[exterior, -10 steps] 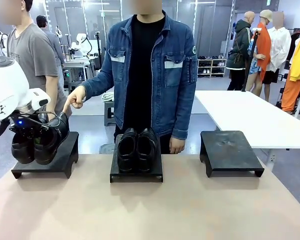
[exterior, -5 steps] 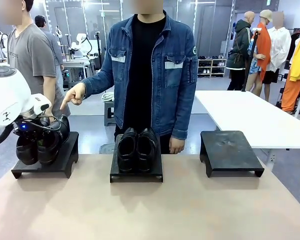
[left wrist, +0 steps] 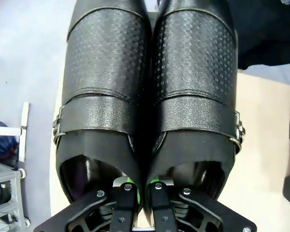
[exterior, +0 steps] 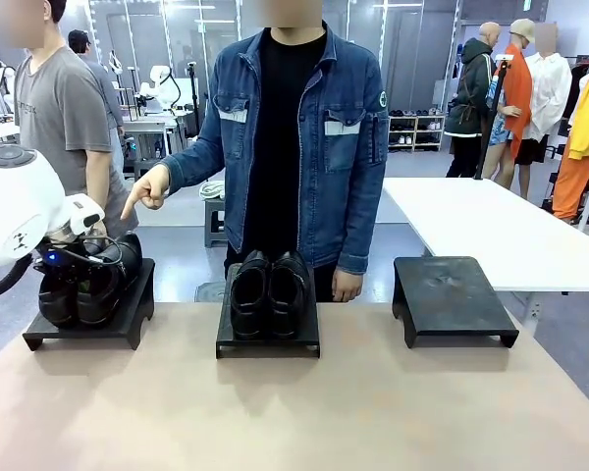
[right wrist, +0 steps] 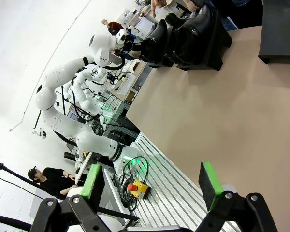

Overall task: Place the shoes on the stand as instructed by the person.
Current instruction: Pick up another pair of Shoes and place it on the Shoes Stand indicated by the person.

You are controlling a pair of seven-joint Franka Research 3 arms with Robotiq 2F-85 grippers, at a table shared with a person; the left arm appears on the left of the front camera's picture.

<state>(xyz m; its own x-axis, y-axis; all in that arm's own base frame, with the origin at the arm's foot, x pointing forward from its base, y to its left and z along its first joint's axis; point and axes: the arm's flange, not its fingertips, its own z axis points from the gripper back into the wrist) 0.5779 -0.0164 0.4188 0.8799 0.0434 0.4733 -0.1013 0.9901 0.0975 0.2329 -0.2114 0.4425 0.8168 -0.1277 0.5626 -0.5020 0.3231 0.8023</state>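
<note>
Two shoes (left wrist: 150,96) pinched by left fingers (left wrist: 120,205) (heels together); right fingers (right wrist: 209,183) spread wide.

From the front, the left arm's claw (exterior: 79,257) and the held shoes (exterior: 88,285) show below its white body, and their soles look to be on the left stand (exterior: 128,319). In your left wrist view the fingers (left wrist: 123,205) vanish inside the shoes, whose toes run off the top edge and hide the stand beneath. The person's pointing hand (exterior: 346,285) is above the left stand's shoes (exterior: 268,291), and in the right wrist view the claw (right wrist: 152,186) is cut off by the bottom edge.
</note>
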